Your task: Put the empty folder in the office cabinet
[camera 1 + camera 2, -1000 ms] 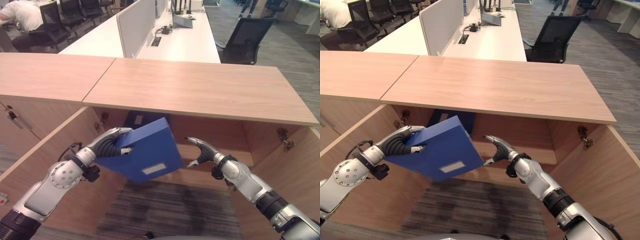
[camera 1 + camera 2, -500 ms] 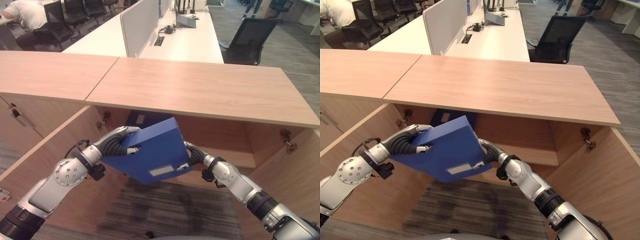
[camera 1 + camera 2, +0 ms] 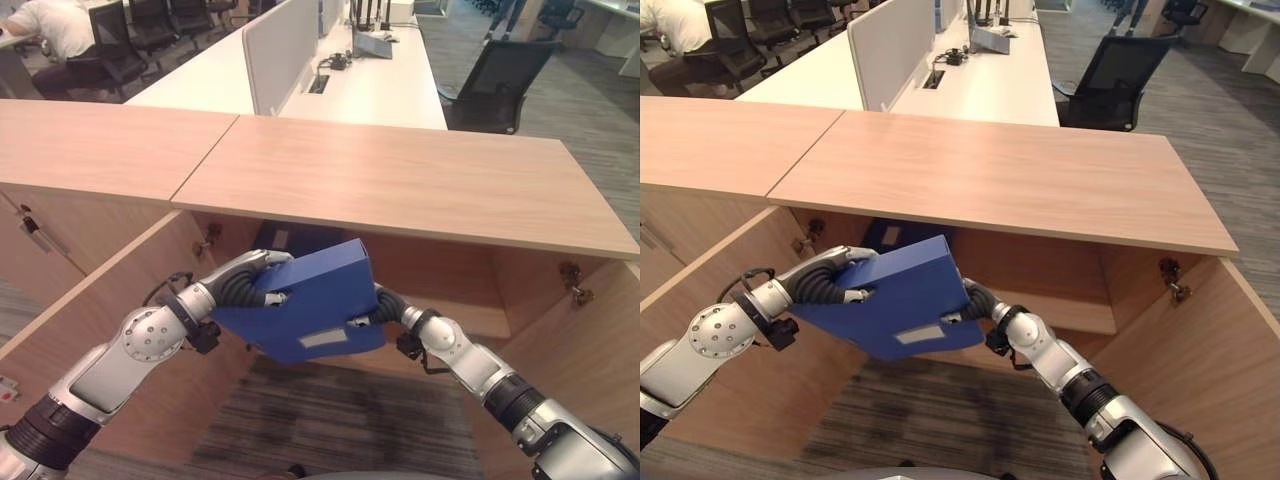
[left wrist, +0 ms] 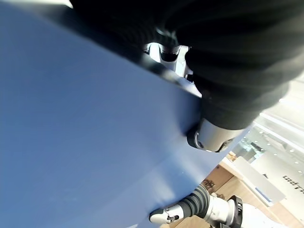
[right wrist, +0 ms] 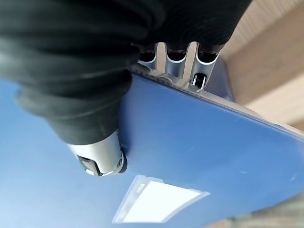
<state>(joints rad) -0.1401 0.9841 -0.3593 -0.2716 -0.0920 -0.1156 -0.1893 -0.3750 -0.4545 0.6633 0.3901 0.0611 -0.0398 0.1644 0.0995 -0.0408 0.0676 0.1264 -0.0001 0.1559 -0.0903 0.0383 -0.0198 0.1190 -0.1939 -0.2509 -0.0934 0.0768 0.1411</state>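
Observation:
A blue folder (image 3: pixel 320 300) with a white label (image 5: pixel 161 199) on its front cover hangs tilted in front of the open wooden cabinet (image 3: pixel 400 180), just below the cabinet's top. My left hand (image 3: pixel 245 287) is shut on the folder's left edge, with its fingers curled over the cover. At the right edge my right hand (image 3: pixel 385 305) pinches the folder. Its thumb (image 5: pixel 99 156) presses the front cover and its fingers (image 5: pixel 180 61) hook over the far edge. A second dark blue folder (image 3: pixel 285 238) stands inside the cabinet behind the held one.
Both cabinet doors stand open, the left door (image 3: pixel 100 290) and the right door (image 3: pixel 590 340). A shelf (image 3: pixel 470 320) crosses the inside. Behind the cabinet are white desks (image 3: pixel 380 80), a black chair (image 3: pixel 500 80) and a seated person (image 3: pixel 50 30).
My right hand has moved left to the folder and closed on its right edge. The folder has shifted slightly right and up, closer to the cabinet opening.

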